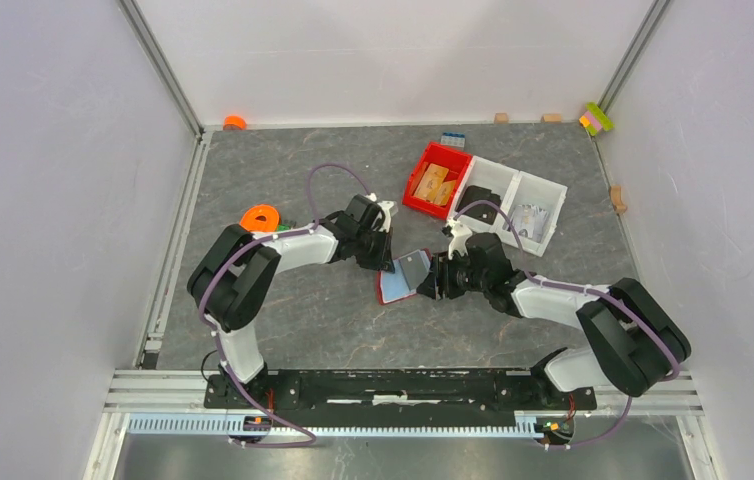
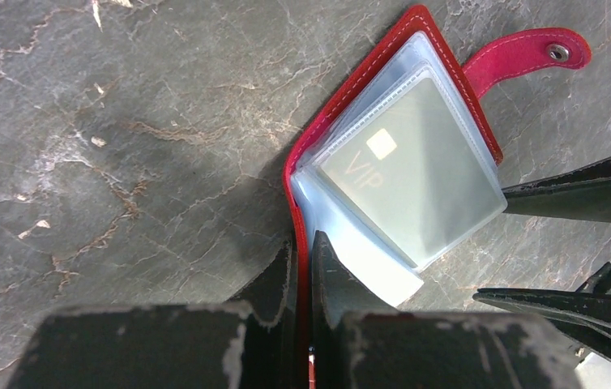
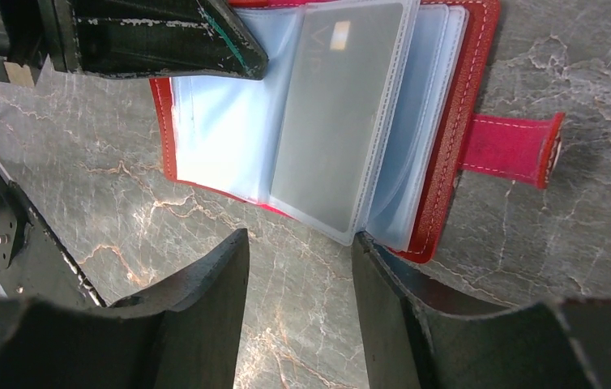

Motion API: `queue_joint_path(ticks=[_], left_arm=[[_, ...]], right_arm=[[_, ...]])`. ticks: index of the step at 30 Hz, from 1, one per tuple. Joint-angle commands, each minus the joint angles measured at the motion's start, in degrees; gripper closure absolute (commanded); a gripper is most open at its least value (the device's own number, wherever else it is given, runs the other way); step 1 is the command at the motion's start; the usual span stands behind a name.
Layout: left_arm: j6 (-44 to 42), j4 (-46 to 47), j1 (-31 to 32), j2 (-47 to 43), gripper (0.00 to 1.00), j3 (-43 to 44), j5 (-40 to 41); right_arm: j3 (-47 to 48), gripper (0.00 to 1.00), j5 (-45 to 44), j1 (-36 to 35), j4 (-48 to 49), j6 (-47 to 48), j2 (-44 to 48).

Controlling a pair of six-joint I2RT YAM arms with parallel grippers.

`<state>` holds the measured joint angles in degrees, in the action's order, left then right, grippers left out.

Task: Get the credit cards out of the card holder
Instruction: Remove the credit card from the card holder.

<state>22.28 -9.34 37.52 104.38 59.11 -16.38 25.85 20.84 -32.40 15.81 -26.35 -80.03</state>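
The card holder (image 1: 403, 275) lies open in the middle of the table, its red cover (image 2: 351, 89) holding clear plastic sleeves. A grey card (image 2: 412, 174) marked VIP sits in the top sleeve, which stands half turned like a page (image 3: 335, 113). My left gripper (image 2: 303, 243) is shut on the edge of the holder's red cover. My right gripper (image 3: 301, 239) is open just short of the holder's near edge, and its right fingertip (image 3: 367, 251) touches the sleeves' corner. Nothing lies between its fingers. The snap strap (image 3: 505, 146) sticks out sideways.
A bright red bin (image 1: 437, 180) with tan pieces and a white divided tray (image 1: 513, 205) stand behind the right arm. An orange piece (image 1: 261, 217) lies by the left arm. Small blocks (image 1: 596, 118) sit along the back wall.
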Motion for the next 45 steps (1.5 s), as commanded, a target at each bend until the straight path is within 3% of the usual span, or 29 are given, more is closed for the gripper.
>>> queue_joint_path(ticks=[1,26,30,33,45], left_arm=[[-2.6,-0.5,1.5,0.7,0.96,1.4,0.1],[-3.7,0.0,3.9,0.2,0.96,1.9,-2.3],[-3.5,0.1,3.9,0.3,0.96,1.9,-2.5],[-3.4,0.2,3.9,0.3,0.96,1.8,-2.8],[-3.2,0.4,3.9,0.3,0.96,1.8,-3.0]], right_arm=[[-0.4,0.47,1.4,0.0,2.9,0.0,1.4],[-0.1,0.51,4.8,-2.3,3.9,2.7,3.2],[-0.1,0.41,5.0,-2.8,4.1,3.2,3.8],[-0.6,0.39,5.3,-3.0,4.8,3.4,4.6],[-0.9,0.53,6.1,-3.3,6.0,3.2,4.6]])
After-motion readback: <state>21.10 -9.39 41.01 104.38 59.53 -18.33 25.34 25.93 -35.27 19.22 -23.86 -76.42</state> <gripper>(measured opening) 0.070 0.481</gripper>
